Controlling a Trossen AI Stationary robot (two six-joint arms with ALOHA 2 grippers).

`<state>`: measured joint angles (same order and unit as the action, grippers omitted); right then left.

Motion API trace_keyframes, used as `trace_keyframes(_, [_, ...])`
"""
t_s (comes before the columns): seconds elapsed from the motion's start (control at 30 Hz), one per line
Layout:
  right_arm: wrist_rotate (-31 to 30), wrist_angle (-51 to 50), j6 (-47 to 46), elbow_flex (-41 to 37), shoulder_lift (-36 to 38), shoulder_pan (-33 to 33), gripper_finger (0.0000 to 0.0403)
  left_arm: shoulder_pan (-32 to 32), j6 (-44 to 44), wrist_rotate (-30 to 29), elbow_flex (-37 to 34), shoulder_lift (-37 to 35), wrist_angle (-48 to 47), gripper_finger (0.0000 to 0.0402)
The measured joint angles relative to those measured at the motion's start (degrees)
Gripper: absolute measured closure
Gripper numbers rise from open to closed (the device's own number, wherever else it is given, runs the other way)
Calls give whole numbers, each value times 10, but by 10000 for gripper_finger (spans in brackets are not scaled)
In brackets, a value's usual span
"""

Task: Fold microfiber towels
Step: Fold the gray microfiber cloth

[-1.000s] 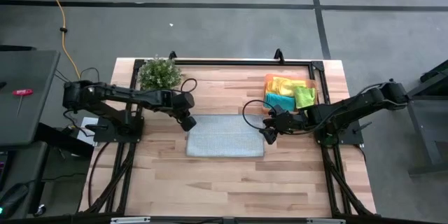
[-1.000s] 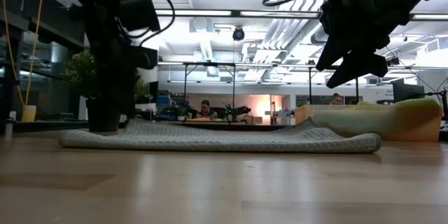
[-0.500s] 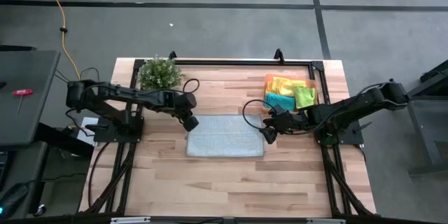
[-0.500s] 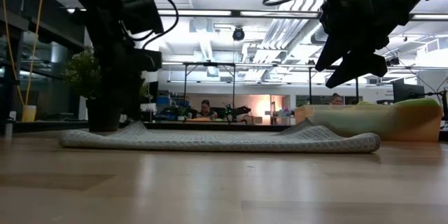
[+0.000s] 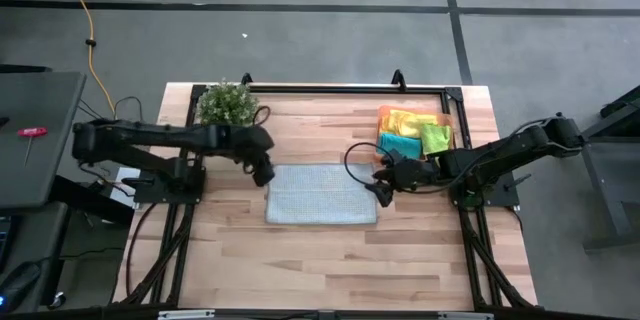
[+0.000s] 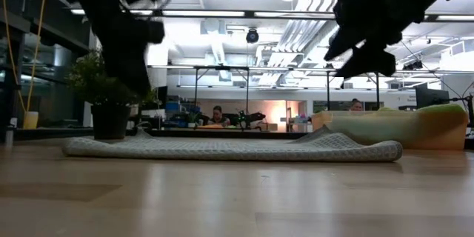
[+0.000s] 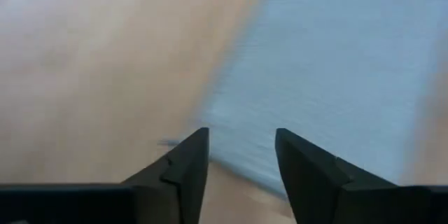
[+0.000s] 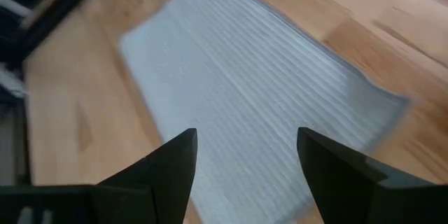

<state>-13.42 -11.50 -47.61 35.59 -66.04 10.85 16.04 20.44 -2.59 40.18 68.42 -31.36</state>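
A pale grey-blue microfiber towel [image 5: 320, 194] lies flat on the table's middle as a folded rectangle, with a slight hump at its right end [image 6: 348, 144]. My left gripper [image 7: 241, 157] hovers open just above the towel's far left corner [image 5: 264, 173] and touches nothing. At the towel's right edge my right gripper [image 5: 381, 190] hangs open above the cloth [image 8: 259, 98], also clear of it. Yellow, teal and lime green towels [image 5: 412, 130] are heaped on the orange tray [image 5: 447, 120] at the far right.
A small potted plant [image 5: 228, 105] stands at the far left, just behind my left arm. A black frame [image 5: 330, 88] runs along the table's far edge. Bare wood [image 5: 320, 255] stretches from the towel to the near edge.
My left gripper has come up off the towel's left end. The towel stays flat where it was. My right gripper has risen slightly.
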Motion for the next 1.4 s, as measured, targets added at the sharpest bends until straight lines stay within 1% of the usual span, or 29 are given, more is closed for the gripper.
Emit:
trace_keyframes(0.07, [6,21,14,0,0,0,165,-37,4,48,0,-28,1,237])
trace_keyframes(0.1, [13,28,15,0,0,0,165,-63,4,60,0,-35,-2,235])
trace_keyframes(0.17, [26,34,16,0,0,0,165,-133,4,58,0,-39,-9,235])
trace_keyframes(0.2, [31,35,16,0,0,0,165,-170,4,48,0,-37,-10,236])
trace_keyframes(0.3, [37,35,16,0,0,0,165,-283,4,8,0,-15,13,239])
trace_keyframes(0.37, [37,35,16,0,0,0,165,-347,5,-36,0,9,39,240])
trace_keyframes(0.43, [37,34,16,0,0,0,165,-396,14,-99,0,34,65,240])
trace_keyframes(0.5, [34,34,16,0,0,0,165,-427,18,-153,0,63,81,240])
trace_keyframes(0.57, [32,34,16,0,0,0,165,-439,19,-171,0,93,96,240])
trace_keyframes(0.77, [31,34,16,0,0,0,165,-430,35,-162,0,176,108,241])
trace_keyframes(0.93, [32,35,17,0,0,1,165,-418,36,-160,-1,217,119,241])
trace_keyframes(0.97, [40,36,27,0,0,1,165,-418,36,-160,-1,223,121,241])
trace_keyframes(1.1, [113,37,104,0,-20,1,165,-416,35,-142,1,237,129,241])
trace_keyframes(1.17, [138,40,132,0,-36,5,165,-416,35,-135,1,241,130,241])
trace_keyframes(1.27, [145,37,181,13,-75,25,165,-416,45,-134,1,243,130,241])
trace_keyframes(1.4, [144,12,281,65,-146,65,165,-416,64,-134,1,243,129,241])
